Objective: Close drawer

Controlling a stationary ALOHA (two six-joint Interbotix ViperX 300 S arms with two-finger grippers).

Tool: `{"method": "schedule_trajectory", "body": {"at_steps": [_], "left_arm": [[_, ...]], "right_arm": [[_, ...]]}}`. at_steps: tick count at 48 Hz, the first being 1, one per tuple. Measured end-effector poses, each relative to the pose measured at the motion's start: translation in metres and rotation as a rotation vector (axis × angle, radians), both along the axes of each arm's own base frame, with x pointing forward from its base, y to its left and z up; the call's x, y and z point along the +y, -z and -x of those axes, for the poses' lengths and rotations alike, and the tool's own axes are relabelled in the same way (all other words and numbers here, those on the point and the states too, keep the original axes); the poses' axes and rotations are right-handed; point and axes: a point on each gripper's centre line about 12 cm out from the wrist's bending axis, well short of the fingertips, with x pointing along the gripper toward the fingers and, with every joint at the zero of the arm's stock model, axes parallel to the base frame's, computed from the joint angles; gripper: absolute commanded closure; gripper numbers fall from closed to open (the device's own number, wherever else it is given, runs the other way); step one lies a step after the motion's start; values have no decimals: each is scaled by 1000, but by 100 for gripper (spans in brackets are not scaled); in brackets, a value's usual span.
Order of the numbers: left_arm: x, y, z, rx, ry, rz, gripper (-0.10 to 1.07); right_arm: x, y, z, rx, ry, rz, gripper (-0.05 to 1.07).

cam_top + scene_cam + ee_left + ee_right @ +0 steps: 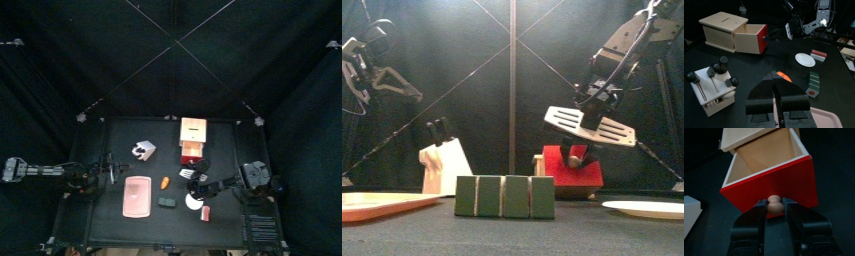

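Standing inside a pen of black curtains, lit from above: one small black table (227, 200), thin cords crossing overhead. Counted on it: one tan wooden cabinet (195, 130) near the far middle; one red-fronted drawer (774, 183), pulled well out of that cabinet toward the front edge, empty inside; one pale block (712, 90) with dark-handled pieces standing in it, left of the cabinet; one flat pink slab (136, 196) at the front left; one small orange piece (783, 76) just beside the slab; one dark green block (505, 196), ribbed into four segments, at the front middle; one white round plate (805, 59) toward the front right, with a small red-and-white block (819, 54) near it. Two arms. Right gripper (775, 214) parted about halfway, jaws flanking the drawer's small round wooden knob (775, 204), knob between the fingertips; contact hard to confirm. Left gripper (779, 87) raised at the left side, well apart from everything, jaws pressed together, empty.
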Motion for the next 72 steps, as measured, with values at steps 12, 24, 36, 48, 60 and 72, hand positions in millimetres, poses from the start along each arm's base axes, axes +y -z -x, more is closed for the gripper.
{"method": "schedule_trajectory", "body": {"at_steps": [12, 24, 36, 48, 60, 72], "left_arm": [[0, 1, 0, 2, 0, 0, 72], [0, 1, 0, 3, 0, 0, 72], [0, 1, 0, 3, 0, 0, 72], [0, 2, 1, 6, 0, 2, 72], [0, 3, 1, 7, 0, 2, 72], [0, 2, 1, 6, -2, 1, 72]], "right_arm": [[-6, -10, 0, 13, -15, 104, 62], [-4, -6, 6, 22, 22, 77, 62], [3, 10, 6, 13, 12, -59, 62], [9, 24, 1, -19, -54, -180, 62], [9, 24, 5, -87, -124, -311, 62], [1, 25, 22, -132, -186, -421, 61]]}}
